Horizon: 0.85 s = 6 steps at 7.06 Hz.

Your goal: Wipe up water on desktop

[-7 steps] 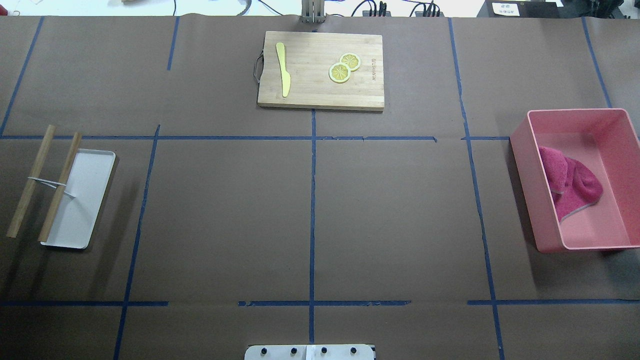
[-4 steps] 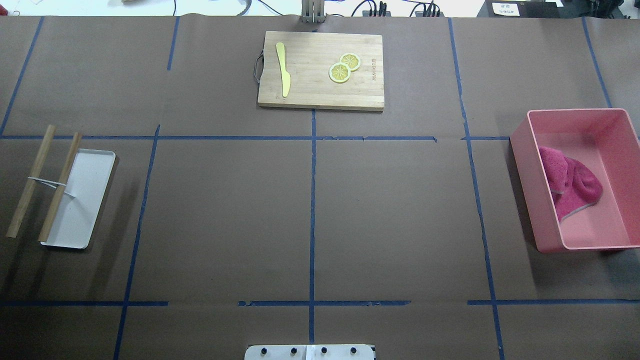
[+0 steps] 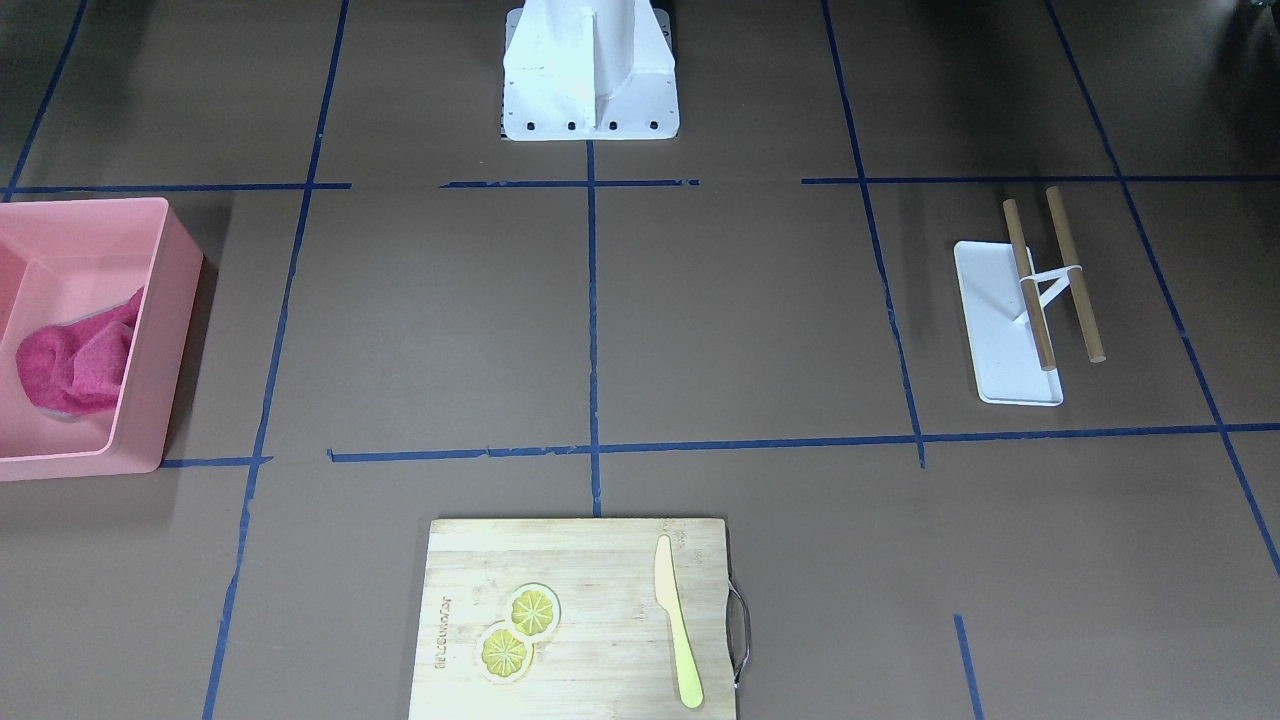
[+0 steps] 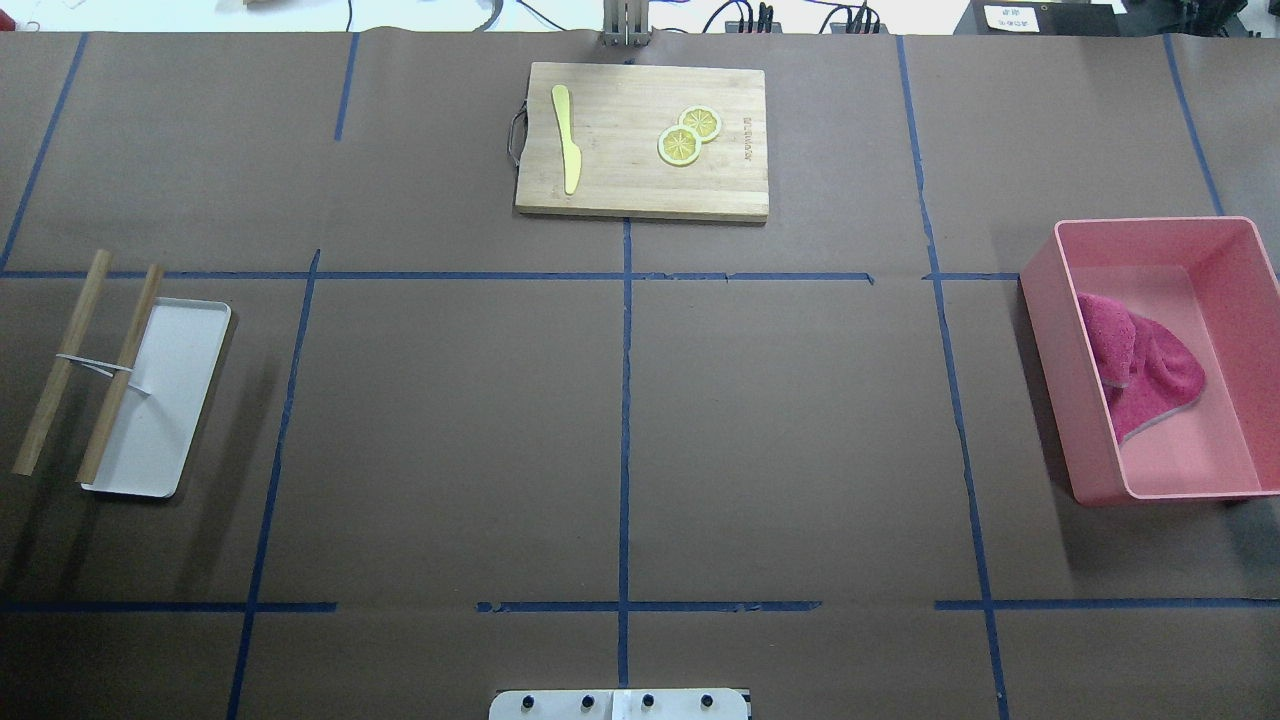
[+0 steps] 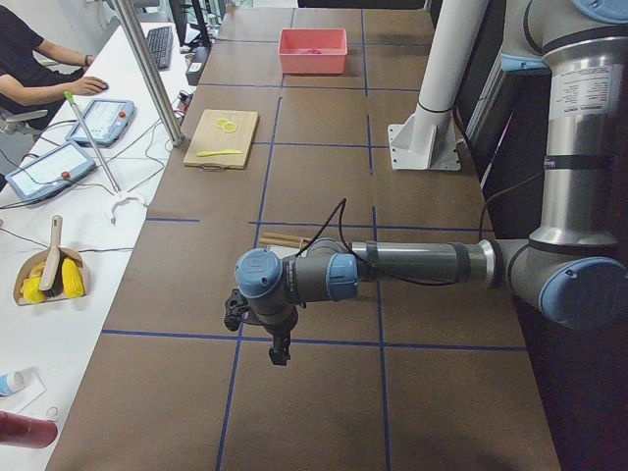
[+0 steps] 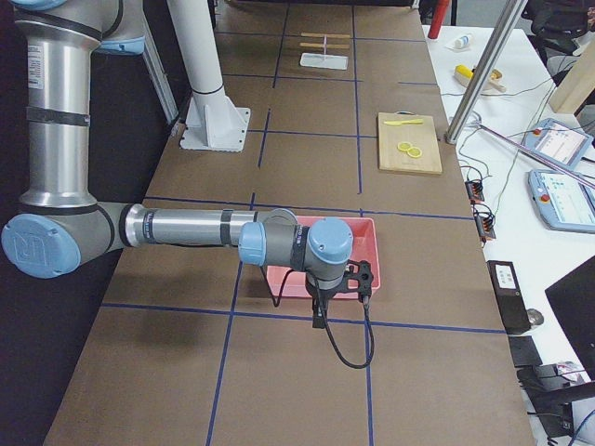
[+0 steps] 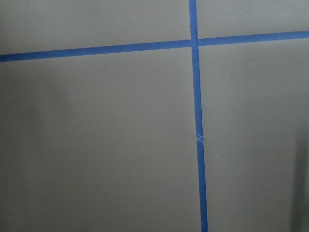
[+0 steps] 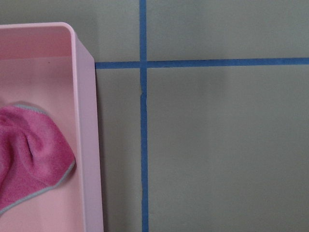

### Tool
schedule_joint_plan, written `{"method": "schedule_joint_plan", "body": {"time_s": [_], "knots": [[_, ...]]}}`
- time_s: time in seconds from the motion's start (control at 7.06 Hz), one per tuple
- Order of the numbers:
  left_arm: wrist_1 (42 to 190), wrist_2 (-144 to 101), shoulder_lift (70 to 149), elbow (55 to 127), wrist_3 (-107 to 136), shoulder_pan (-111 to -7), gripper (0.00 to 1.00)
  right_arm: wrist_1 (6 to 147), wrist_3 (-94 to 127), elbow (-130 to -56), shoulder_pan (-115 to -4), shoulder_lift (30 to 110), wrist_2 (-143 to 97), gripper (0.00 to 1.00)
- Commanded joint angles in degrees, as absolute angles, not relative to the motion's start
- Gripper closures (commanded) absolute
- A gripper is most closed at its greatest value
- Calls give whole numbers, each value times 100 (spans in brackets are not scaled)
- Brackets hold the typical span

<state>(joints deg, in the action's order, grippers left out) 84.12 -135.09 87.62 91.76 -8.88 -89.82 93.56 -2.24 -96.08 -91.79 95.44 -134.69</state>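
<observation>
1. The desktop [image 4: 450,430] fills the overhead view; matte, even brown, cut into big rectangles by thin dark-blue tape lines [image 4: 625,420]; it lies flat under everything else.
2. Only the side views show the arms; the left arm [image 5: 412,263] reaches out level over the desktop's left end; the right arm [image 6: 186,228] reaches out level over the right end.
3. The pink bin [image 4: 1045,330] stands at 3 o'clock in the overhead view; the right gripper [image 6: 319,318] hangs above its near edge; whether its jaws are spread or pressed together cannot be told.
4. The cutting board [image 4: 620,180] lies at 12 o'clock.
5. A white tray [image 4: 170,400] with two wooden sticks [image 4: 60,360] sits at 9 o'clock.
6. The left gripper [image 5: 280,351] points down over bare desktop; its jaws cannot be judged either; the left wrist view shows only a tape crossing.
7. A crumpled magenta cloth [image 4: 1150,370] lies inside the bin; the right wrist view shows its grey edging.
8. A yellow knife [image 4: 567,140] and two lemon slices [image 4: 680,146] lie on the board.
</observation>
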Motion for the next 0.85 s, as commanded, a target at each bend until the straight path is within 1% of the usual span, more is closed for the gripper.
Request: {"method": "schedule_joint_plan", "body": {"time_s": [0.0, 0.71], "knots": [[8420, -13509, 8780, 9176, -888, -8982, 0, 9352, -501, -9457, -9272, 9536, -13474, 0], [8446, -13509, 8789, 9176, -888, -8974, 0, 9352, -492, -9457, -9316, 9519, -13667, 0]]}}
